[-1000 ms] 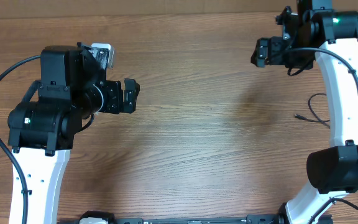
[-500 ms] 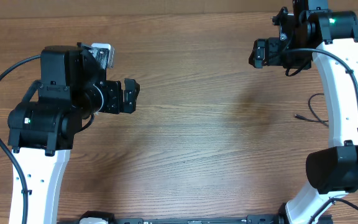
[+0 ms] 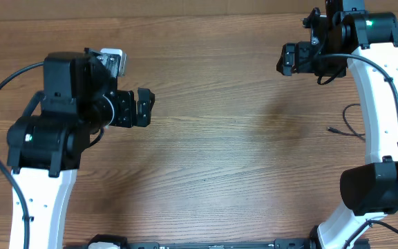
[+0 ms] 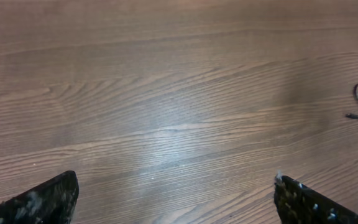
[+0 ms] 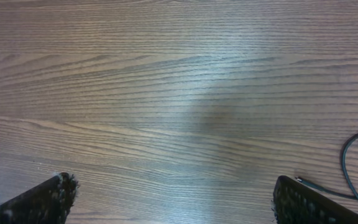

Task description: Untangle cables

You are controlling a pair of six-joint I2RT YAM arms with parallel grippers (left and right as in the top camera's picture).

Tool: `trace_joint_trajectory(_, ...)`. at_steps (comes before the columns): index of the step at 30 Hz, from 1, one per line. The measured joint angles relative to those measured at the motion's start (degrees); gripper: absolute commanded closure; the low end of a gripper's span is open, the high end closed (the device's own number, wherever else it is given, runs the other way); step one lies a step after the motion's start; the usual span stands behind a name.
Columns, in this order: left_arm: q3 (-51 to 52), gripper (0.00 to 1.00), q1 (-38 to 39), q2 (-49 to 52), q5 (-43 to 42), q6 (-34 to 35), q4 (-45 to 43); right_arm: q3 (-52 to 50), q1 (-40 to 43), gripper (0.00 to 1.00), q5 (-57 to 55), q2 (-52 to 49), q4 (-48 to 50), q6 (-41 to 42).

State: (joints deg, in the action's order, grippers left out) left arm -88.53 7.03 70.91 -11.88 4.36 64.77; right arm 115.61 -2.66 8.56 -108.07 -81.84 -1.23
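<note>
The left tool (image 3: 149, 108) is held wide open above the bare counter (image 3: 213, 159), with nothing gripped. The right tool (image 3: 285, 59) is also spread wide and empty. One thin black cable (image 5: 344, 155) is seen on the counter just ahead of one right-tool fingertip, well apart from the left tool and partly hidden under the right arm (image 3: 382, 104).

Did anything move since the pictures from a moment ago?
Only a little. The right tool crept slightly leftward, and the left arm leaned a bit leftward. The left tool and the thin black cable stayed put. Both tools stayed open, holding nothing.
</note>
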Motion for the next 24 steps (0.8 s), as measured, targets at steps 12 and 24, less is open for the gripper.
trace_joint_trajectory(12, 0.2, 0.00, 0.0, -9.8, 0.0, 0.0, -0.1, 0.0, 0.0, 0.00, 0.0, 0.0, 0.0, 0.0)
trace_joint_trajectory(24, 37.8, 0.00, 2.3, -27.1, 1.3, 0.0, -36.9, 0.0, 0.0, 0.00, 0.0, 0.0, 0.0, 0.0)
